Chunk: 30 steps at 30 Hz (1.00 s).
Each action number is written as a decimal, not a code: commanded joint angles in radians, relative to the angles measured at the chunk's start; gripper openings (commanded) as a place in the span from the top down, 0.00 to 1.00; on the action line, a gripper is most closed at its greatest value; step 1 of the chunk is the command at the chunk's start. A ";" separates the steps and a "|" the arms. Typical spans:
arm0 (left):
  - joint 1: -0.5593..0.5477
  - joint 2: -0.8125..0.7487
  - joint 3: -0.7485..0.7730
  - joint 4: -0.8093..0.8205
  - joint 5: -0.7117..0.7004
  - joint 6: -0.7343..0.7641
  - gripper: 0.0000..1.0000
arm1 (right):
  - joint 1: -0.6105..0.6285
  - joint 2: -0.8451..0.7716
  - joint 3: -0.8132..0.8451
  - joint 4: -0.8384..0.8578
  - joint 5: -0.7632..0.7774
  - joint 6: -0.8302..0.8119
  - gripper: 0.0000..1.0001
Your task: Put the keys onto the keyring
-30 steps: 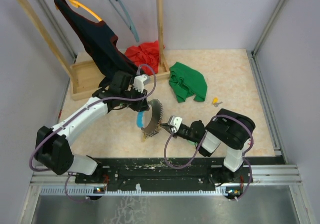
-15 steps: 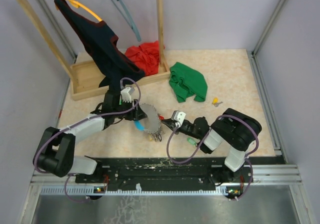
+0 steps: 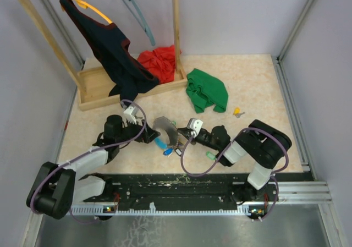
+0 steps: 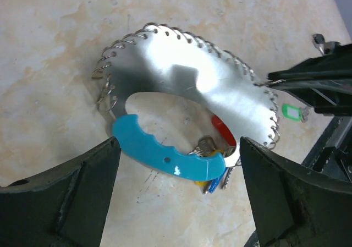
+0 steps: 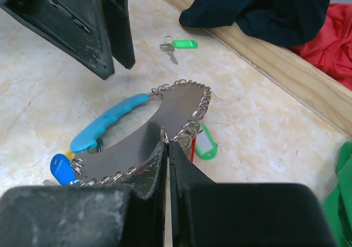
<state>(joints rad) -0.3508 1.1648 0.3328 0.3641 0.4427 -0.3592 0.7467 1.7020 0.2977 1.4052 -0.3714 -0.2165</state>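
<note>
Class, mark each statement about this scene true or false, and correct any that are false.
1. The right hand is shut on the keyring's edge. True.
2. The left hand clamps the blue segment. False: its fingers stand open, one on each side of the ring.
3. A yellow-tagged key lies on the table, apart from the keyring. True.
4. The red cloth hangs from a hanger. False: it lies heaped at the rack's base; the dark garment hangs.
</note>
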 commanded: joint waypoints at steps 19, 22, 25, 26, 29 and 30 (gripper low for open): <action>-0.081 0.132 -0.113 0.826 0.393 0.413 0.21 | -0.028 -0.206 0.084 -0.218 -0.140 -0.080 1.00; -0.082 0.185 -0.134 0.976 0.430 0.414 0.20 | -0.030 -0.224 0.096 -0.255 -0.162 -0.084 1.00; -0.089 0.232 -0.130 1.046 0.477 0.418 0.22 | -0.030 -0.243 0.100 -0.276 -0.180 -0.089 1.00; -0.092 0.244 -0.125 1.044 0.486 0.430 0.23 | -0.030 -0.248 0.102 -0.281 -0.183 -0.090 1.00; -0.107 0.266 -0.100 1.007 0.497 0.465 0.27 | -0.031 -0.261 0.113 -0.311 -0.199 -0.097 1.00; -0.115 0.269 -0.091 0.984 0.500 0.479 0.30 | -0.030 -0.264 0.114 -0.316 -0.204 -0.099 1.00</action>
<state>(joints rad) -0.4438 1.4139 0.2100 1.2991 0.8803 0.0570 0.7280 1.4891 0.3500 1.0702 -0.5251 -0.2958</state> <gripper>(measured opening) 0.735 0.007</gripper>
